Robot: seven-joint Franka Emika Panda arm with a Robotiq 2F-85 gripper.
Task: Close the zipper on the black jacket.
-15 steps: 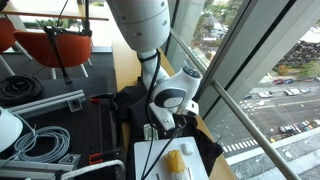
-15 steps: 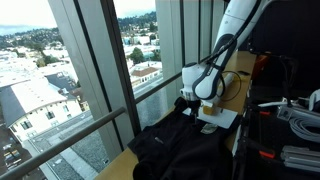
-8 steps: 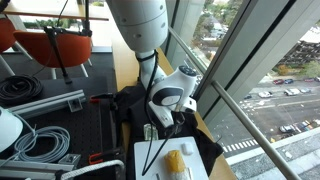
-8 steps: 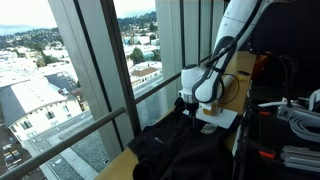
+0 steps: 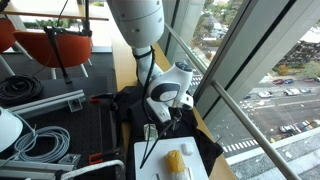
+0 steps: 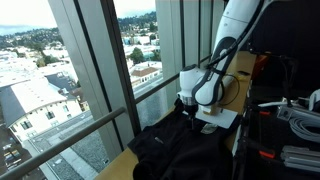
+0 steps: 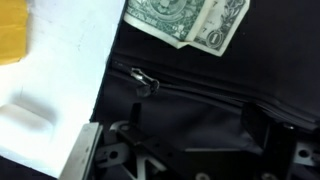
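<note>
In an exterior view my gripper (image 5: 163,118) hangs low over the black jacket (image 5: 128,105); cables (image 5: 40,140) and orange chairs (image 5: 50,45) crowd the room behind. In an exterior view the jacket lies bunched on a wooden table (image 6: 112,167) beside tall windows (image 6: 40,70). Wrist view: jaws spread, holding nothing. The zipper pull (image 7: 145,80) lies ahead of them, apart, by a white sheet (image 7: 50,110) and a dollar bill (image 7: 190,22). Risks: pinching loose cloth instead of the small pull; dragging the unanchored jacket, bill and all.

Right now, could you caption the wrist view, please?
Open gripper over the black jacket, zipper pull ahead, dollar bills beyond.
</note>
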